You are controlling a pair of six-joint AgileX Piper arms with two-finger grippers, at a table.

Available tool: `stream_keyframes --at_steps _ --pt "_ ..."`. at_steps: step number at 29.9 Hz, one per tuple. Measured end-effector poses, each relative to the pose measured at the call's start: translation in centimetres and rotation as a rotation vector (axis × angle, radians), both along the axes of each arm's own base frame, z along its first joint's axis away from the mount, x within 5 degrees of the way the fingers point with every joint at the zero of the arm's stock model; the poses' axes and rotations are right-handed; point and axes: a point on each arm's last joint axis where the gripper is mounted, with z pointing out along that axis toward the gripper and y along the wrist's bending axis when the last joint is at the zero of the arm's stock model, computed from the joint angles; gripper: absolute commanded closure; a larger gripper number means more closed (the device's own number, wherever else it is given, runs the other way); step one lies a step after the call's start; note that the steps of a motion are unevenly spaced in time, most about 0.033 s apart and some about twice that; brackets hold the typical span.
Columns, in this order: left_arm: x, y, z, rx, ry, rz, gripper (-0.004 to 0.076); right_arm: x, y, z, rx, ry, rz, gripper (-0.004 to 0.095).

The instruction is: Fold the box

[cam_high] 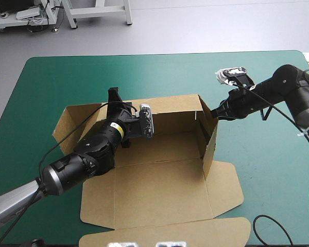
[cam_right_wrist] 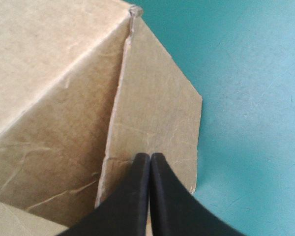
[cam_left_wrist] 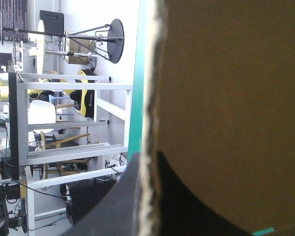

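The left gripper (cam_high: 114, 93) was clamped on the far wall of the box (cam_high: 165, 180) mid-bench (cam_high: 46, 87) while the right gripper (cam_high: 217, 114), closed empty, touched its right wall from outside, so wall-raising seemed in hand, next needing flaps tucked inward.

The left arm (cam_high: 90, 157) is fat and black, with a yellow band (cam_high: 116, 130), grey at 8 o'clock. The right end effector (cam_right_wrist: 150, 156) has two black fins.
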Motion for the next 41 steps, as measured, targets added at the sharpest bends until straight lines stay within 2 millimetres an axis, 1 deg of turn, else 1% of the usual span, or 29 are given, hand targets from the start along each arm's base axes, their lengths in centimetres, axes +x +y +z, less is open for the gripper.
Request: stream_keyframes --at_steps 3,5,9,15,18,23,25,27,29,32,34,35,36,41 --pt "0.0 0.1 0.0 0.003 0.001 0.007 0.0733 -0.4 0.0 -0.2 0.001 -0.013 0.020 0.0921" --pt "0.0 0.1 0.0 0.004 0.001 0.008 0.0733 -0.5 0.1 -0.7 0.006 -0.029 0.023 0.0920" --pt "0.0 0.1 0.0 0.011 0.000 0.007 0.0733 -1.2 -0.1 -2.6 -0.005 -0.092 0.018 0.0921" --pt "0.0 0.1 -0.3 0.078 -0.009 -0.022 0.0733 -3.6 0.0 -5.7 0.018 -0.248 0.069 0.0921" --pt "0.0 0.1 -0.6 0.102 -0.008 -0.031 0.0733 -4.3 0.2 -7.0 0.043 -0.335 0.117 0.0921" --pt "-0.1 0.2 -1.1 0.130 -0.004 -0.048 0.0733 -5.3 0.2 -8.6 0.016 -0.389 0.178 0.0918" --pt "-0.1 0.2 -1.2 0.137 -0.003 -0.050 0.0733 -5.5 0.2 -8.9 0.002 -0.402 0.205 0.0893" --pt "-0.1 0.2 -1.2 0.142 -0.006 -0.055 0.0733 -5.6 0.1 -8.9 -0.008 -0.413 0.218 0.0799" --pt "-0.2 0.2 -1.2 0.149 -0.008 -0.059 0.0733 -5.8 0.1 -8.9 -0.020 -0.417 0.237 0.0630" --pt "-0.2 0.2 -1.2 0.159 -0.011 -0.064 0.0733 -6.1 0.2 -9.1 -0.022 -0.401 0.286 0.0332" --pt "-0.2 0.2 -1.2 0.162 -0.012 -0.067 0.0733 -6.5 0.4 -9.0 -0.005 -0.392 0.321 0.0205" --pt "-0.2 0.2 -1.2 0.161 -0.012 -0.070 0.0733 -6.6 0.5 -9.0 0.011 -0.389 0.334 0.0160" --pt "-0.2 0.2 -1.2 0.161 -0.012 -0.070 0.0733 -6.7 0.6 -8.9 0.025 -0.390 0.342 0.0136" --pt "-0.1 0.1 -1.3 0.162 -0.011 -0.074 0.0731 -6.6 1.1 -8.2 0.092 -0.446 0.337 0.0133"
